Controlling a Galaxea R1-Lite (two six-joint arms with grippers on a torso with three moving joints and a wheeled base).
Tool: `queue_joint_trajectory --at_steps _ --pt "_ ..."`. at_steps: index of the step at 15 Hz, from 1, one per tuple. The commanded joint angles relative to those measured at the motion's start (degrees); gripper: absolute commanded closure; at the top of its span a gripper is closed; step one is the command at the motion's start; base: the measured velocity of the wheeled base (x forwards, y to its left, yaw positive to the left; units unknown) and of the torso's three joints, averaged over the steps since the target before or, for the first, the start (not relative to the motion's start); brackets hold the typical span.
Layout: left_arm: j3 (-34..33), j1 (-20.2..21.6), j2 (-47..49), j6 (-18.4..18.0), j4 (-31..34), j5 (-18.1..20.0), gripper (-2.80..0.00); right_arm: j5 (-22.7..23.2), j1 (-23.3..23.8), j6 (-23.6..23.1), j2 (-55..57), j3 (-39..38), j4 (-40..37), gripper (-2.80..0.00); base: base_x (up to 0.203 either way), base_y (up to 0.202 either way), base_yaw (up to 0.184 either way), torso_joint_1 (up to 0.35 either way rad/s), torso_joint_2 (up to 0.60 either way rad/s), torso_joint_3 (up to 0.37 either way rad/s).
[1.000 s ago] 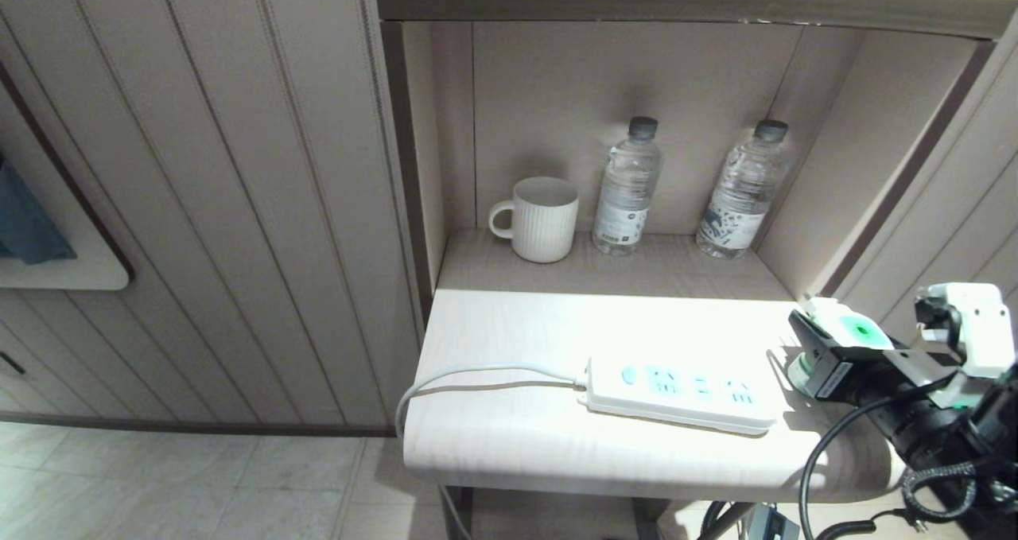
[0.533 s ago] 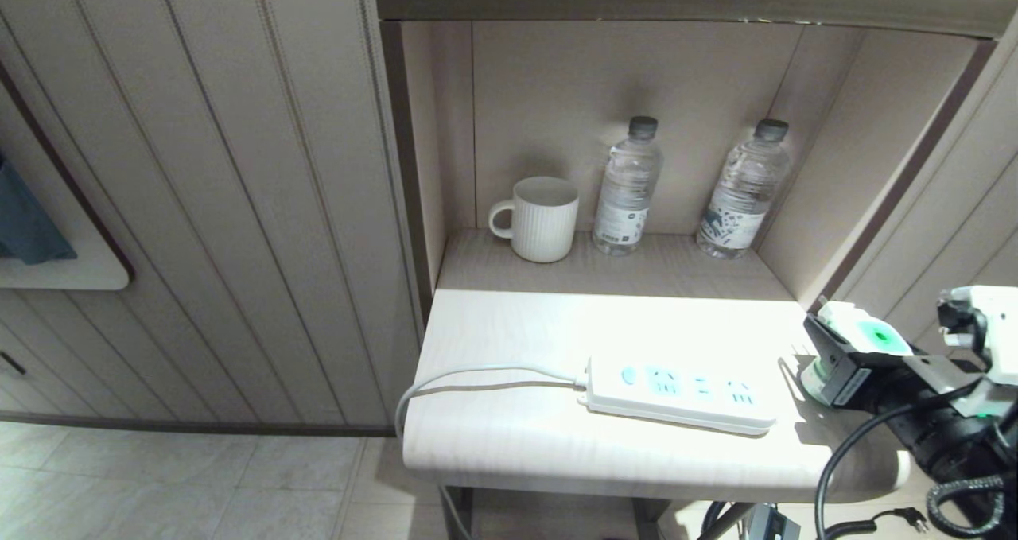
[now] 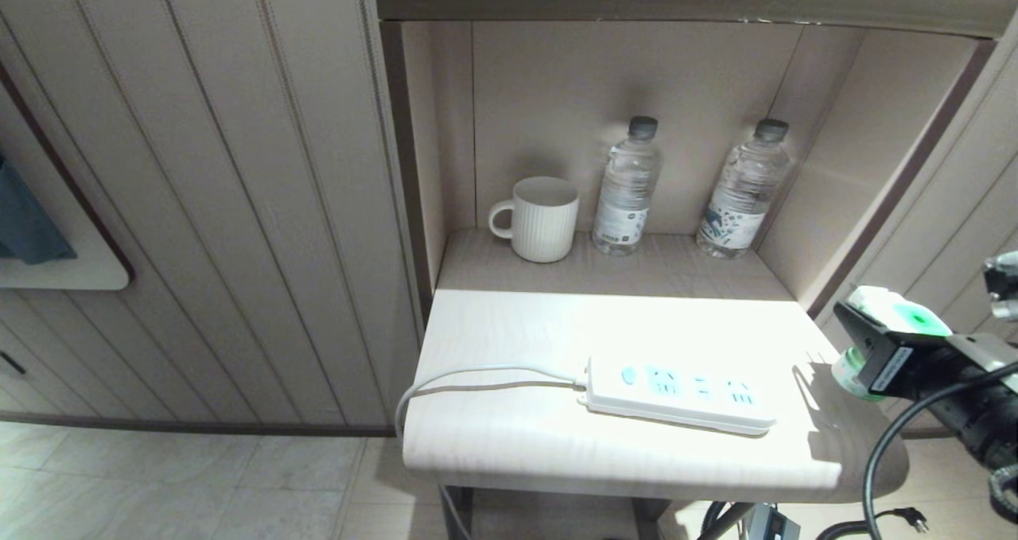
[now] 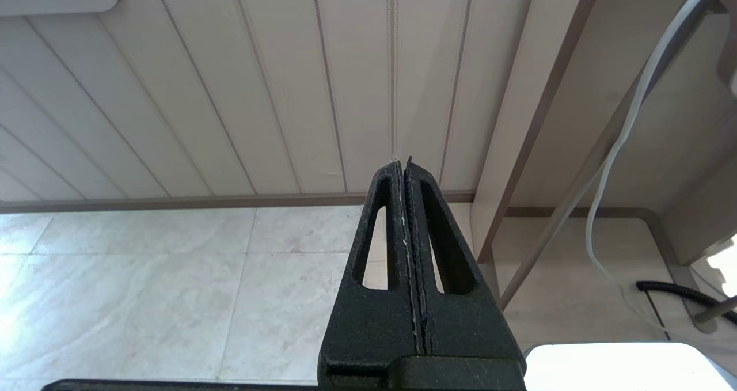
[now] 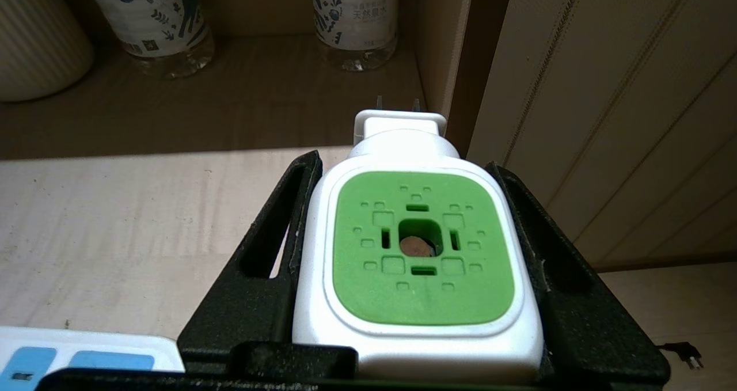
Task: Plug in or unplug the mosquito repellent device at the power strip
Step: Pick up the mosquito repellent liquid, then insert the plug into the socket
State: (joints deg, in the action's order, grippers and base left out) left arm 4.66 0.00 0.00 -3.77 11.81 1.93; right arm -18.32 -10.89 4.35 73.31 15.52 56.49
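The mosquito repellent device (image 5: 420, 253) is showing a smooth, glossy white plastic shell with a matt green face that looks rubbery and is moulded with small square recesses. The right gripper (image 5: 417, 166) fingers (image 5: 270, 253) are looking like coarse, grainy black plastic, matt throughout; the left gripper (image 4: 406, 175) is showing the same rough black texture. The power strip (image 3: 676, 393) is gleaming as smooth white plastic. The table (image 3: 509, 444) is presenting a pale wood-grain laminate with a satin finish. The mug (image 3: 543, 218) is looking like matt ribbed ceramic, and the water bottles (image 3: 628, 186) are glinting as clear, ridged plastic.
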Motion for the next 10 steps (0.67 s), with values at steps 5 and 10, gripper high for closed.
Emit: queue_joint_trajectory --at_steps 5,10 --pt "0.0 0.0 0.1 0.0 0.1 0.0 0.00 -0.1 0.0 3.5 -7.6 16.6 -36.4 0.00 0.000 0.000 0.000 0.000 0.00 0.000" --pt "0.0 0.0 0.1 0.0 0.1 0.0 0.00 2.6 -2.5 6.6 -7.7 35.4 -69.7 0.00 0.000 0.000 0.000 0.000 0.00 0.000"
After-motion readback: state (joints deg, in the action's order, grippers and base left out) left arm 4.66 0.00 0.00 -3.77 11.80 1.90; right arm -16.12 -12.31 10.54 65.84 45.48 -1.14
